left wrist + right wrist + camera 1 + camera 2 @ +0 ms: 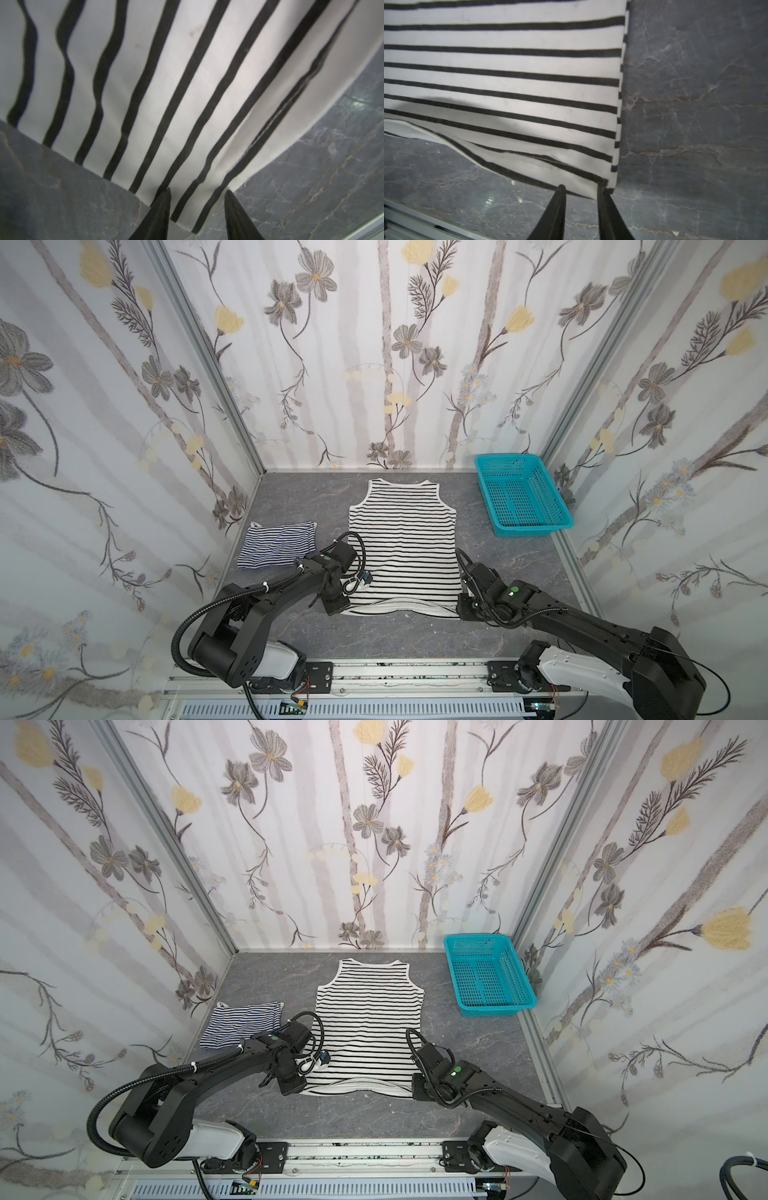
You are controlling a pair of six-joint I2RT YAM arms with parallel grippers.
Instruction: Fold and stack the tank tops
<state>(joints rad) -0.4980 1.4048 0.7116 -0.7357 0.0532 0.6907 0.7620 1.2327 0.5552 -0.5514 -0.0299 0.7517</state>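
Note:
The wide-striped black-and-white tank top [405, 539] [370, 1019] lies flat at mid-table, neckline far, hem near and slightly rumpled. A thin navy-striped tank top [278, 545] [243, 1025] lies folded to its left. My left gripper [197, 190] [337, 605] is at the hem's left corner, open, and the corner of the cloth [166, 83] lies between its fingers. At the hem's right corner my right gripper [581, 186] [465, 605] stands open. Its fingertips [601, 187] touch the edge of the cloth [508, 83], with the corner of the hem between them.
A teal perforated basket [534, 529] [494, 1009] stands at the back right against the wall. Flowered walls close off three sides. The grey marble tabletop [395, 639] ends at an aluminium rail [395, 672] in front, where both arm bases sit.

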